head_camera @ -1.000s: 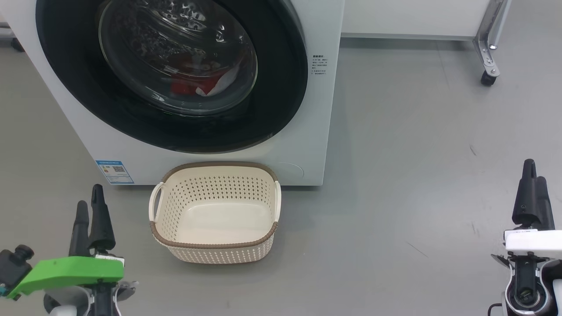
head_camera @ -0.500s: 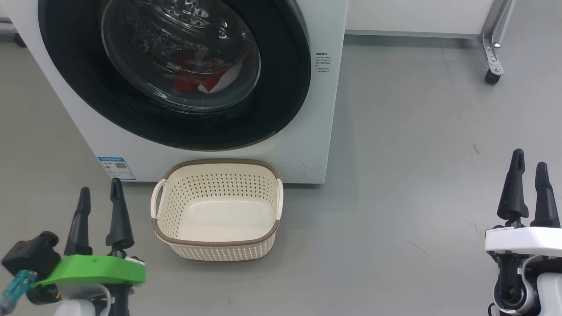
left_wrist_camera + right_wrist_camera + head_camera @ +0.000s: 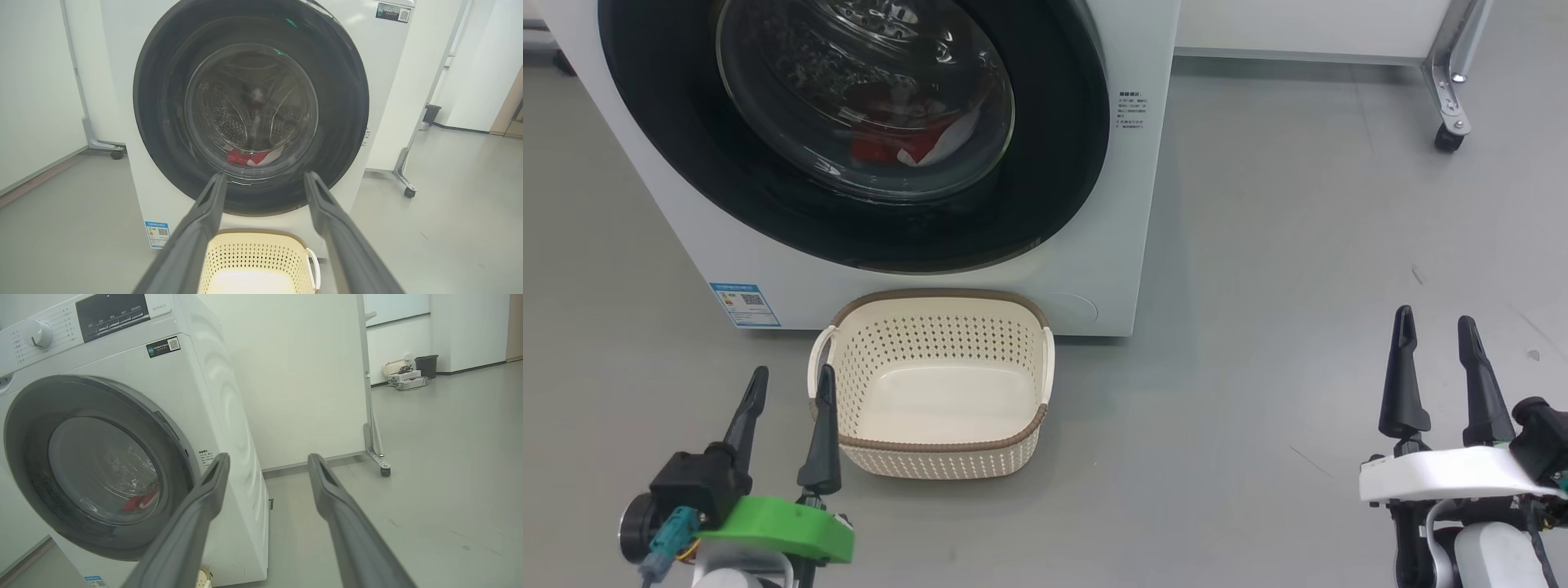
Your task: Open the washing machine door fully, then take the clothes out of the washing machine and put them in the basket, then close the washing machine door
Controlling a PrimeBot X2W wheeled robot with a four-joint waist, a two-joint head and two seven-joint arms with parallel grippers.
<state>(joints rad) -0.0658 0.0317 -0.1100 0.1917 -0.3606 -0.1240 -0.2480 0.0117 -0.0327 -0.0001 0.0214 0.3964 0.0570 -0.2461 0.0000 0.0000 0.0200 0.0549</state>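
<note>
Near the bottom of the head view, the left gripper (image 3: 793, 374) hovers over the grey floor (image 3: 1258, 343) with its fingers spread and empty, just beside the left handle of the basket (image 3: 939, 447); the right gripper (image 3: 1434, 318), fingers likewise apart and holding nothing, hangs well off to the right. The cream basket sits empty on the floor, close against the foot of the washing machine (image 3: 1131, 212). Beyond it, the washing machine door (image 3: 1058, 163) is closed, and the clothes (image 3: 882, 151), red with a flash of white, lie at the bottom of the drum behind the glass. A wheeled frame leg (image 3: 1448, 122) stands farther back at right.
</note>
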